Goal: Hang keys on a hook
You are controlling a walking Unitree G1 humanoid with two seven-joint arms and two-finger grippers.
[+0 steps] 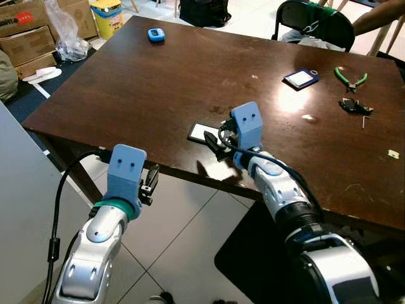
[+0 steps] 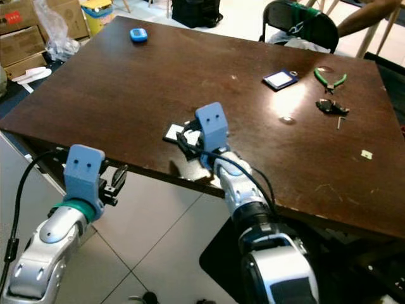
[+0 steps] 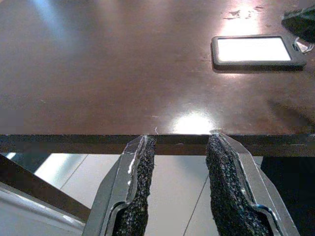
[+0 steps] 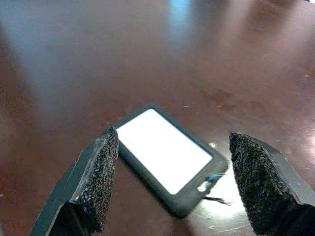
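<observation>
A flat dark key tag with a white face (image 4: 165, 150) lies on the brown surface (image 1: 158, 82) near its front edge, with a bit of ring or wire at one corner. No hook can be made out in these pictures.

The right pincer (image 4: 182, 182) hovers well above the tag, its 2 fingers spread wide to either side of it and touching nothing; in the head view it sits (image 1: 218, 142) right over the tag (image 1: 201, 132). The left pincer (image 3: 179, 162) hangs just off the surface's front edge, above its level, fingers a narrow gap apart and empty.

Further back lie a second tag (image 1: 300, 78), green-handled pliers (image 1: 350, 78), a small dark cluster of metal parts (image 1: 354, 106) and a blue object (image 1: 156, 34) at the far side.

The task looks barely begun: the grasp is lined up but not closed, so picking up, carrying and hanging are all left to do.
</observation>
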